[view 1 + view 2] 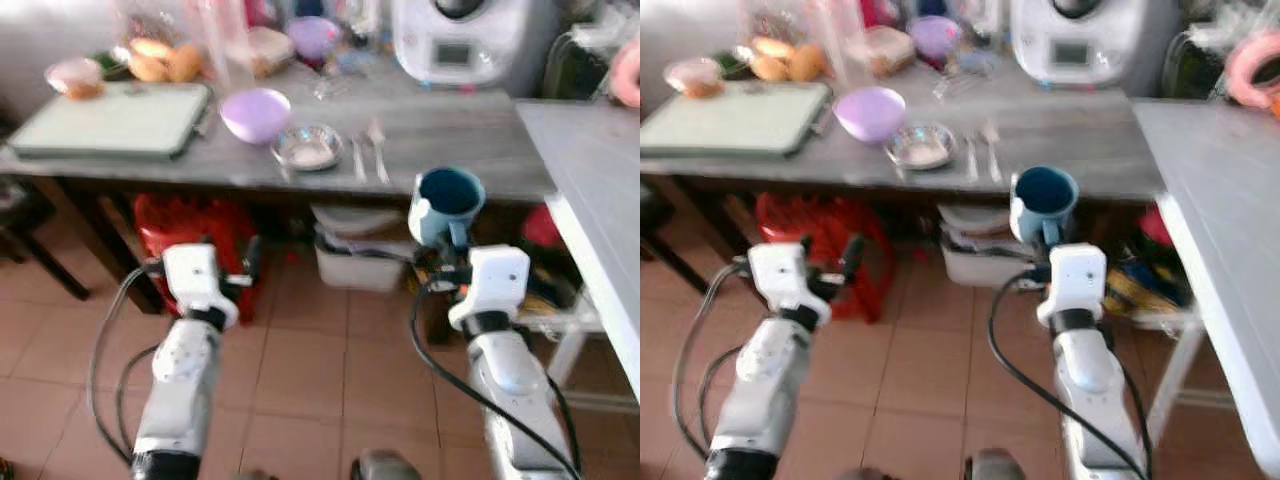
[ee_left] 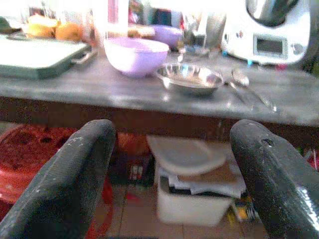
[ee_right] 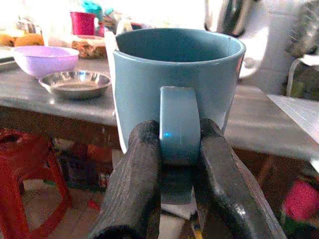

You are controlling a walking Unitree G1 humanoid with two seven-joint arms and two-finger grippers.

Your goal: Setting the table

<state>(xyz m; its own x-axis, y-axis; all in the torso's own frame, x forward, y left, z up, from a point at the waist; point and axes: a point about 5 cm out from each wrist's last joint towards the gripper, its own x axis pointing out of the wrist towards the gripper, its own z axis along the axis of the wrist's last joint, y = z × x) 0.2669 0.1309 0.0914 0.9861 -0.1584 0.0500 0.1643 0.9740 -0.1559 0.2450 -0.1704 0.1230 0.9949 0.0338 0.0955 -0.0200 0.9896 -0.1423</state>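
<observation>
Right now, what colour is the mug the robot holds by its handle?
Blue: the blue ceramic mug, pinched by the right gripper, shows best in the right wrist view.

Bare tabletop (image 1: 450,125) right of the spoons (image 1: 368,152), steel dish (image 1: 308,147) and purple bowl (image 1: 255,113) crowding left

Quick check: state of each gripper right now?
Left gripper: open, holding nothing, short of the grey table.
Right gripper: shut on the blue mug, clamping its handle.

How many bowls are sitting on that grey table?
3: a lilac bowl near the middle of the grey table, a small steel bowl right beside it, next to the cutlery, and another purple bowl at the back. More may hide in the blurred clutter at the back.
</observation>
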